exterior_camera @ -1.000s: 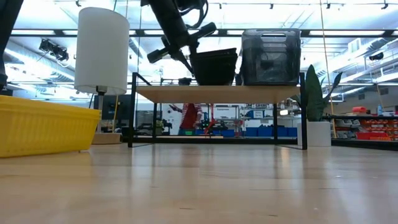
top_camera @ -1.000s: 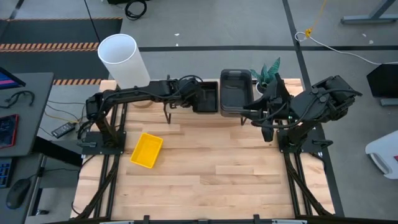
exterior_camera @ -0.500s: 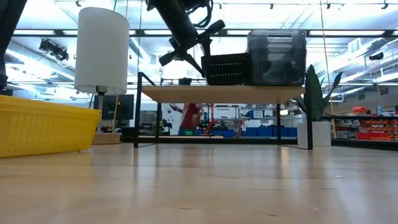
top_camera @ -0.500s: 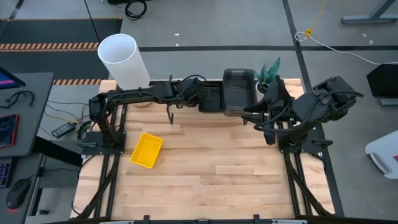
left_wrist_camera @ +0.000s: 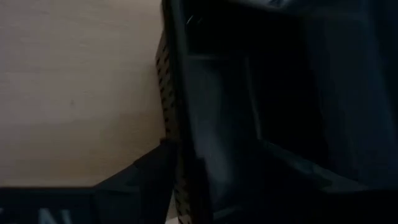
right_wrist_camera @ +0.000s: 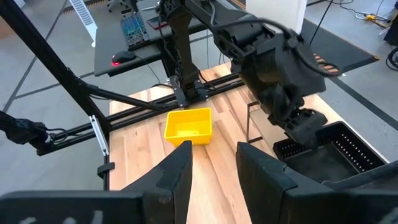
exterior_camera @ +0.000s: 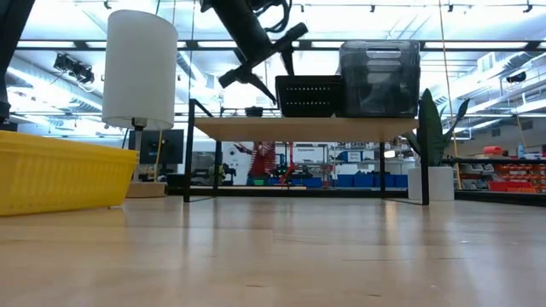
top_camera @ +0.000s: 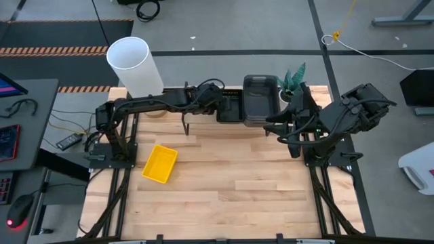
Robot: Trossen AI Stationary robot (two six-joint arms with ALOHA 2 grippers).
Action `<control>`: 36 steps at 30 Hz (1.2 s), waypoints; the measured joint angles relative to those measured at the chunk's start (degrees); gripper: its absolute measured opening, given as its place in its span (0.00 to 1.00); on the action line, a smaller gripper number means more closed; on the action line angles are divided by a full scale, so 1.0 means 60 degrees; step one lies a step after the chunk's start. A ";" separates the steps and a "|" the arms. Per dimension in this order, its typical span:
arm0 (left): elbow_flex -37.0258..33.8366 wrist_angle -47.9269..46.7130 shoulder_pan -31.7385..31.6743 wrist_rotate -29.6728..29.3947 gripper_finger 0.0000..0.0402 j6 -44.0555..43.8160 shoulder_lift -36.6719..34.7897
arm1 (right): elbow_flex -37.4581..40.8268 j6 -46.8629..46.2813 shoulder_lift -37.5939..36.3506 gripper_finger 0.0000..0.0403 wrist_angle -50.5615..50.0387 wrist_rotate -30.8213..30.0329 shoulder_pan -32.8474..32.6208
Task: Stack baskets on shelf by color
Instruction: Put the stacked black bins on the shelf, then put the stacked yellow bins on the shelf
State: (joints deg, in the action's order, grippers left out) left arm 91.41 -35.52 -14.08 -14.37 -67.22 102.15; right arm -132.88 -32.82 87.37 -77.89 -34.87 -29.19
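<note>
Up on shelf (exterior_camera: 256, 128), black basket (exterior_camera: 310, 95) sits flat, touching grey stack (exterior_camera: 380, 78). My left pincer (exterior_camera: 256, 72) spread, just beside its rim, gripping nothing. Drop-off step looks done. Next: yellow basket (top_camera: 160, 163) on table; needs reach down. Right pincer (right_wrist_camera: 211, 171) spread, idle near shelf.

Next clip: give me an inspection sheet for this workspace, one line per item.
Surface: light wooden tabletop.
Job's things: small black slotted basket beside a larger dark grey basket on the low wood-topped shelf; small bright yellow basket on the tabletop.
Clutter: white cylinder, potted plant.
Grippers: left gripper open by the black basket; right gripper open, holding nothing.
Cables: yellow cord on floor.
Surroundings: open workshop.
</note>
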 joint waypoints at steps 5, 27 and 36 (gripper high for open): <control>0.0031 -0.0286 0.0003 -0.0090 0.60 0.0537 -0.0358 | 0.0000 0.0000 0.0000 0.32 -0.0021 -0.0022 0.0000; 0.0007 -0.9114 0.2540 0.1797 0.44 0.3532 -0.2017 | 0.0000 0.0259 0.0000 0.32 -0.0151 -0.0791 0.0028; -0.0666 -0.8988 0.3391 0.0763 0.27 0.4072 -0.2490 | 0.0002 -0.0017 0.0000 0.32 -0.0106 -0.1288 0.0029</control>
State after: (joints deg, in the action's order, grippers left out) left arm 87.41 -89.45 6.26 -9.79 -42.78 87.21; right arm -132.87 -32.92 87.37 -78.52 -42.60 -29.02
